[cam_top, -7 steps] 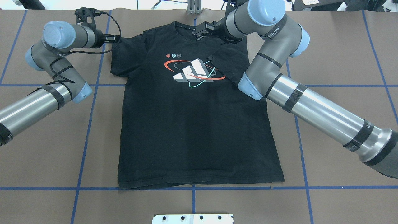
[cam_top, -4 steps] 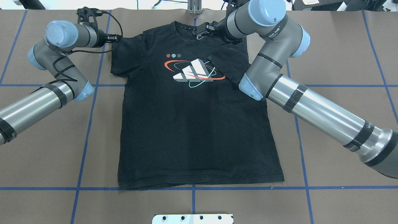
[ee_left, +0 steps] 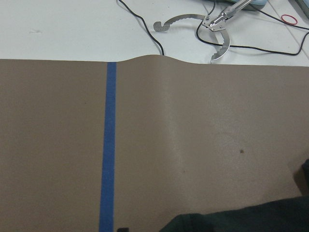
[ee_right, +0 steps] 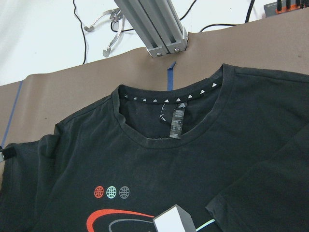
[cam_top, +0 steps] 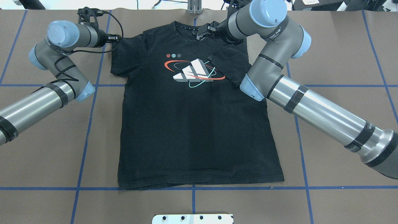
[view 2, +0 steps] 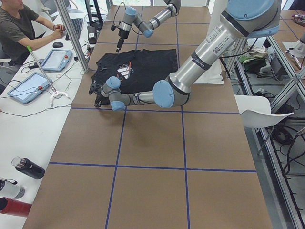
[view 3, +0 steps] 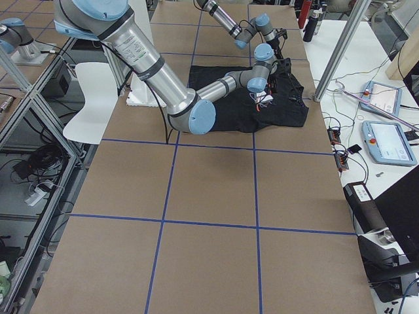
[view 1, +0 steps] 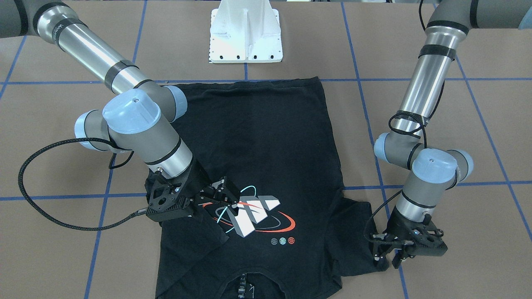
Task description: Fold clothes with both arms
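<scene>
1. Black T-shirt [cam_top: 192, 130]: lies flat and face up on the brown table [cam_top: 342, 46], collar at the far edge from the robot, hem nearest it.
2. Sleeve [cam_top: 230, 63] on the robot's right: folded inward over the chest, its corner reaching the logo [cam_top: 192, 72].
3. Right tool [view 1: 227, 195]: poised above the chest near the collar, fingers spread, gripping nothing.
4. Left tool [view 1: 389, 261]: low at the outer edge of the other sleeve, fingers parted with a narrow gap, cloth not clamped.
</scene>
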Motion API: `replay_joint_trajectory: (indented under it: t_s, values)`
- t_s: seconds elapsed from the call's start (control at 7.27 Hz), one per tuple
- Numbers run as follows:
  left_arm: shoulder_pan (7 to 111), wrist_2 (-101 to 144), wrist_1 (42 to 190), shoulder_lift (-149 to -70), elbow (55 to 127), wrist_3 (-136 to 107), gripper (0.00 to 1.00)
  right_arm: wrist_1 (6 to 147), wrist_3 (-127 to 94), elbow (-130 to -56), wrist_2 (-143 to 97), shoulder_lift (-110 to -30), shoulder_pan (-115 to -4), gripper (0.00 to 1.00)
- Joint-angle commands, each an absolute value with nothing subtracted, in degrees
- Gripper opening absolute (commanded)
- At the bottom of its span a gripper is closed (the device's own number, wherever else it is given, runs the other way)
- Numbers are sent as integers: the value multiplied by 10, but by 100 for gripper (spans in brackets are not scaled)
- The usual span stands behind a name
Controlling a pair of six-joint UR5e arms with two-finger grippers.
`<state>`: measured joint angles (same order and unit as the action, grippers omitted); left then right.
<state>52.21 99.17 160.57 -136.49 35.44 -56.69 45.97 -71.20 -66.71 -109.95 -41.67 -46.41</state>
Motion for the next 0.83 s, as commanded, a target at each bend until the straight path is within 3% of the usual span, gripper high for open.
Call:
replay_joint_trajectory:
  t_s: [0.0,0.28,0.69]
  values:
    - [522,992,1606,-1368,353,-567,51,459,-712,-667,-1100,-418,-465,100]
    - [522,992,1606,-1371,353,-567,51,458,-710,-667,-1100,-421,-465,100]
    - [522,992,1606,-1371,352,-567,41,458,-709,-666,-1100,-422,-468,100]
